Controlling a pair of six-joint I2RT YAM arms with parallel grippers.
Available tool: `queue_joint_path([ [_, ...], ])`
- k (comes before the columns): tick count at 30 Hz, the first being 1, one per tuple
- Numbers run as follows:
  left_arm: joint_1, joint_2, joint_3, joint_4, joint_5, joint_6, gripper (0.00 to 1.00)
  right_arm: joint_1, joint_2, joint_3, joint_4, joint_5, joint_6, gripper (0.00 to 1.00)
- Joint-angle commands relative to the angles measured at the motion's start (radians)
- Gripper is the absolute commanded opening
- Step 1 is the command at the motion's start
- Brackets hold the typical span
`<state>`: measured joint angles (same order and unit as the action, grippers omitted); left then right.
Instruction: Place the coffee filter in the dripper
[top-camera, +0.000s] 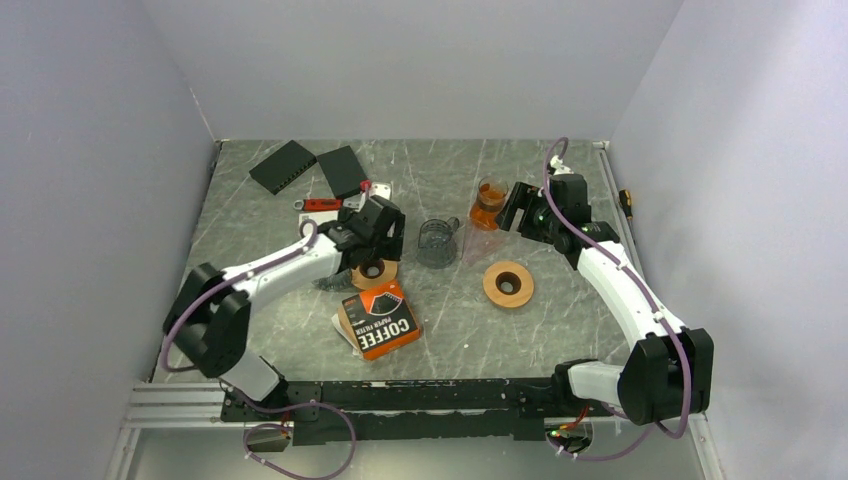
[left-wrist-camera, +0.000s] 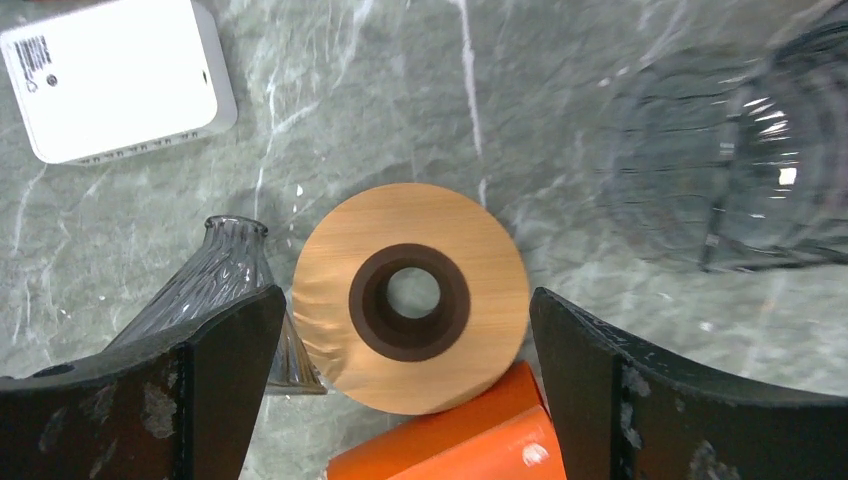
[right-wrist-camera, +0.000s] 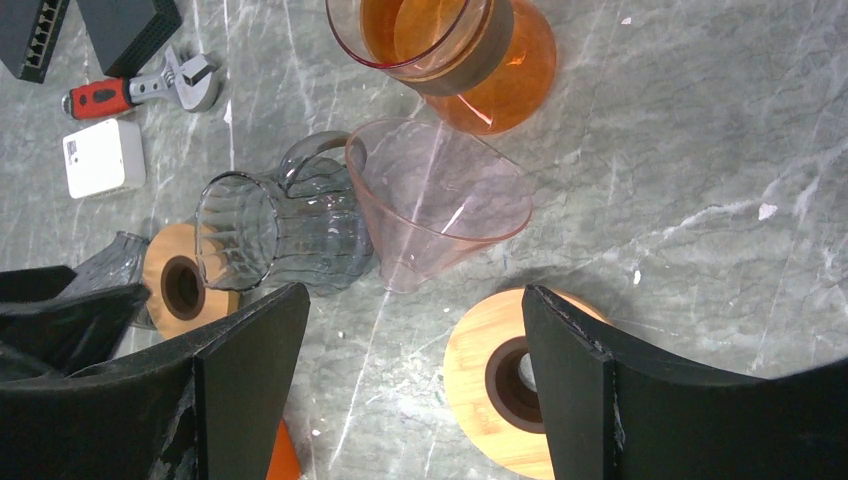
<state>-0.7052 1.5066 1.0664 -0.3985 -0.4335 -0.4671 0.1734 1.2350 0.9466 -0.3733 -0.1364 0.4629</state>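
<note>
I'm at the filter pick: left hand (left-wrist-camera: 405, 345) released over the ring (left-wrist-camera: 470, 250) just beside the filter box (top-camera: 378, 320), right hand (right-wrist-camera: 415, 370) released too; next, I judge, pinch one out.

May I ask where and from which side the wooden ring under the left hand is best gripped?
Take the wooden ring by its centre hole, straight down from above, with the left hand. It lies face up, so the centre hole offers purchase; mind the ribbed glass piece beside it and the orange box at its edge.
</note>
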Motion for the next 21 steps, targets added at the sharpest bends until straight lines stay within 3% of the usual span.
queue_joint_path([
  [1,0.033,0.103,0.091,-0.074,-0.022,-0.02,0.99,-0.003,-0.025,0.001,0.033,-0.001,-0.012,0.83],
  [10,0.118,0.221,0.154,-0.075,0.056,-0.022,0.95,-0.003,-0.043,-0.014,0.025,-0.005,-0.01,0.83],
  [21,0.164,0.212,0.116,-0.091,0.125,0.005,0.92,-0.003,-0.036,0.019,-0.007,-0.006,-0.024,0.83],
])
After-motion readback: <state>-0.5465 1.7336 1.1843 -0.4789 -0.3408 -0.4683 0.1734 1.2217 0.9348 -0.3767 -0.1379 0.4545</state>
